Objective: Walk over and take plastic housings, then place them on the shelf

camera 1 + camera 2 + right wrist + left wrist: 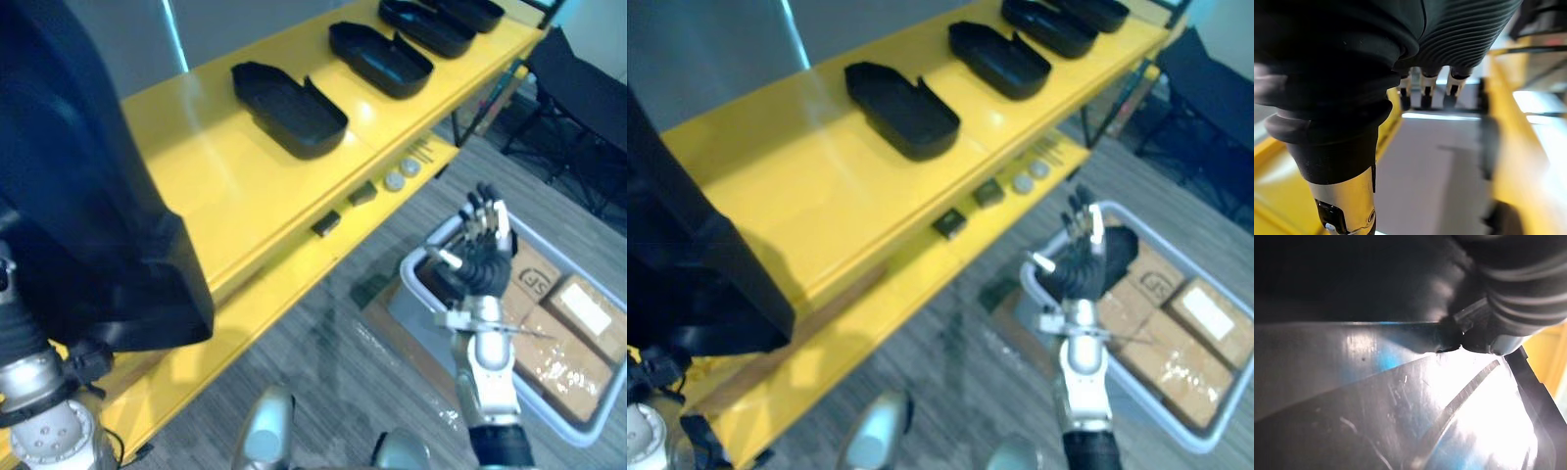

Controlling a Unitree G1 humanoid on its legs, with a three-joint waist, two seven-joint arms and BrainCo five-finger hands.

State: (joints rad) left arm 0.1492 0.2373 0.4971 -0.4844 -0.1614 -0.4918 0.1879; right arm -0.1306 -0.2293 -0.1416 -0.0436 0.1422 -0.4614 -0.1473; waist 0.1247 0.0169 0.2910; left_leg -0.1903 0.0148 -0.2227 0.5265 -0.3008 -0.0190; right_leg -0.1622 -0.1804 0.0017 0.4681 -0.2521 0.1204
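Observation:
A large black plastic housing (88, 206) is held up at the near left, above the left end of the yellow shelf (225, 186). My left hand (1518, 284) is against it; the left wrist view shows the housing's glossy inside (1449, 421) from very close. Several more black housings lie in a row on the shelf top, the nearest (289, 108) with another (380, 59) beyond it. My right hand (485, 250) hangs open and empty to the right, over a grey bin, with its fingers (1425, 90) straight.
The grey bin (578, 431) on the floor at the right holds cardboard boxes (578, 313). Small dark blocks (362, 194) and round parts (402, 174) lie on the lower shelf board. A dark chair (578, 88) stands at the far right.

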